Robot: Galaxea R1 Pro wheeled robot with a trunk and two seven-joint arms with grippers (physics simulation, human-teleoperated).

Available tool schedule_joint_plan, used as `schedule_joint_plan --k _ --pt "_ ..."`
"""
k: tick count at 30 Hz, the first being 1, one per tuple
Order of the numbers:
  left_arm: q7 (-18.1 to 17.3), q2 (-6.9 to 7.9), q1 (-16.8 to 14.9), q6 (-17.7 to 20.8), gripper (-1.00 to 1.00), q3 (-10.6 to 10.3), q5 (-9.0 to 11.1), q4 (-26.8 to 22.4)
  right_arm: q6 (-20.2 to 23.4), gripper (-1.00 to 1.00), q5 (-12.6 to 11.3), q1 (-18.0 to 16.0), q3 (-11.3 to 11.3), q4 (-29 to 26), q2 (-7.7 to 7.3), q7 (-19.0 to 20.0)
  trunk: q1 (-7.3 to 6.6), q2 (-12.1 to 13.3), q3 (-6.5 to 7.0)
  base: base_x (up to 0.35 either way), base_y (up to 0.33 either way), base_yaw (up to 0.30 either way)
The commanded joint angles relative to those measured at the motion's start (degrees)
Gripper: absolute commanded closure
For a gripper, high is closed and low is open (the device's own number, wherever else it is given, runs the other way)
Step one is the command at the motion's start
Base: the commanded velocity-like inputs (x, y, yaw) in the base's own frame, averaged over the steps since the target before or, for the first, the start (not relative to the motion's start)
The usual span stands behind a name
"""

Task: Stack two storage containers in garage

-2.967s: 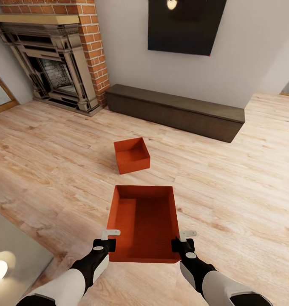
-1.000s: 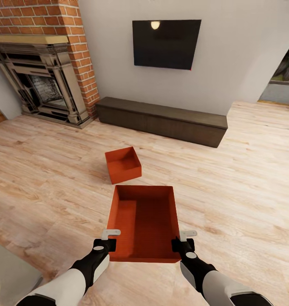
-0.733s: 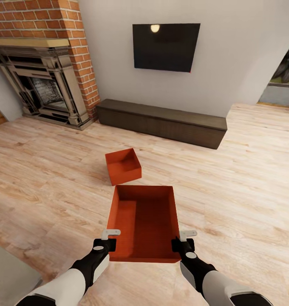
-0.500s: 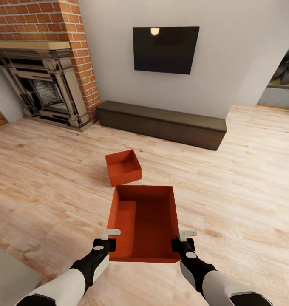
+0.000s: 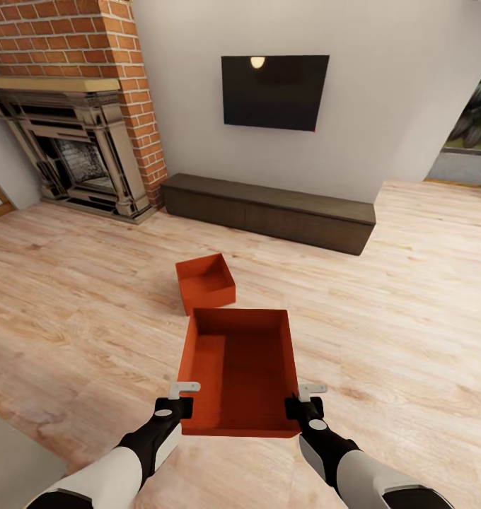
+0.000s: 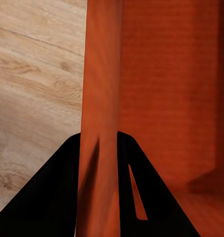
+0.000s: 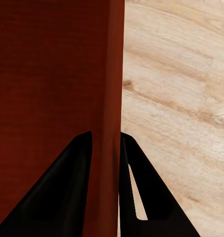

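Head view: my left gripper (image 5: 183,397), right gripper (image 5: 304,398) clamp orange-red rectangular bin (image 5: 239,367) by side walls; rigid, likely light, walls slick.

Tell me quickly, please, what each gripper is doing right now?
Left gripper: closed on the left wall of the near orange bin.
Right gripper: closed on that bin's right wall.
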Motion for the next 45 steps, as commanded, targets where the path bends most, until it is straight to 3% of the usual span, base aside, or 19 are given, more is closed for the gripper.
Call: schedule_joint_plan --k 1,45 --pt "2.45 -0.05 -0.05 0.17 1.0 2.33 -0.37 -1.09 -0.12 1.0 -0.21 0.0 -1.56 0.2 0.16 -0.47 0.01 -0.05 0.03 0.0 0.0 0.0" --pt "2.45 -0.05 -0.05 0.11 1.0 2.43 -0.37 -1.18 -0.1 1.0 -0.23 0.0 -1.56 0.29 0.16 -0.47 0.01 -0.05 3.88 0.0 0.0 0.0"
